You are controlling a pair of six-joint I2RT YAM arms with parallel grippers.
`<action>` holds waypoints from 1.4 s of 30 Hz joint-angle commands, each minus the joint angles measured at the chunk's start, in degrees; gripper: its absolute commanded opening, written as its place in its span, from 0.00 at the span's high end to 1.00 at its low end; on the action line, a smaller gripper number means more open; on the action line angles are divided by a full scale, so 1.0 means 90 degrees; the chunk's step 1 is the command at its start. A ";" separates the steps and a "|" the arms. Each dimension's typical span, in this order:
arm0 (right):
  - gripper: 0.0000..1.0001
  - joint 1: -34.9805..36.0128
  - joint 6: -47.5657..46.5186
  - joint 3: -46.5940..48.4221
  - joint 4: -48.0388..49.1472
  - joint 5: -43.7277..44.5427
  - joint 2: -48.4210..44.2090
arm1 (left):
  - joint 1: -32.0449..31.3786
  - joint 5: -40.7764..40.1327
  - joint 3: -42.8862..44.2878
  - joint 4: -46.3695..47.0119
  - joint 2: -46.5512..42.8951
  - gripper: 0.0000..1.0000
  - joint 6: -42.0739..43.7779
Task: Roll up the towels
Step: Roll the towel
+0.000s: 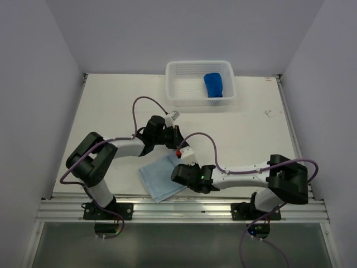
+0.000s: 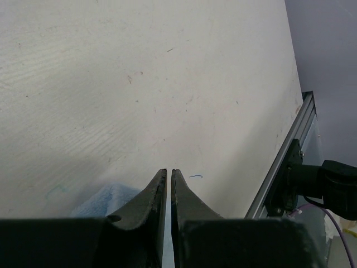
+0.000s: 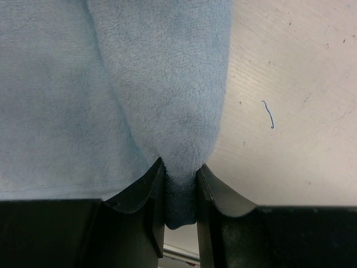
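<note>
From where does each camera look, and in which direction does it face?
Top external: above and behind, facing down; left arm, right arm, white table, pale sky-blue terry towel.
Left wrist: faces across the table; shut left gripper shows.
Right wrist: faces down; right gripper pinches that towel.
Shared: all views show the towel.

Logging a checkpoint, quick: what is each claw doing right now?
Left claw: closed, nothing visibly held.
Right claw: closed on the pale blue towel.
</note>
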 commanded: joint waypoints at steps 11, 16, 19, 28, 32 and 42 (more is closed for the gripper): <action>1.00 0.0708 0.0691 0.0957 -0.1413 0.1738 0.0835 | 0.0066 -0.0148 0.0225 -0.0318 -0.0815 0.89 0.0024; 1.00 0.0933 0.1266 0.1787 -0.2584 0.2275 0.1575 | 0.0056 -0.0168 0.0196 -0.0426 -0.0970 0.89 -0.0103; 1.00 0.1128 0.1598 0.2304 -0.3287 0.2578 0.1957 | 0.0008 -0.0256 -0.0018 -0.0319 -0.1165 0.89 -0.0239; 1.00 0.1529 0.1726 0.3213 -0.4235 0.2979 0.3042 | -0.0266 -0.0314 -0.0273 -0.0113 -0.1283 0.89 -0.0377; 1.00 0.1607 0.1775 0.3497 -0.4607 0.3048 0.3393 | -0.0325 -0.0315 -0.0312 -0.0133 -0.1254 0.89 -0.0367; 1.00 0.1695 0.1268 0.3712 -0.4510 0.2931 0.3736 | -0.0403 -0.0275 -0.0283 0.0004 -0.1020 0.89 -0.0366</action>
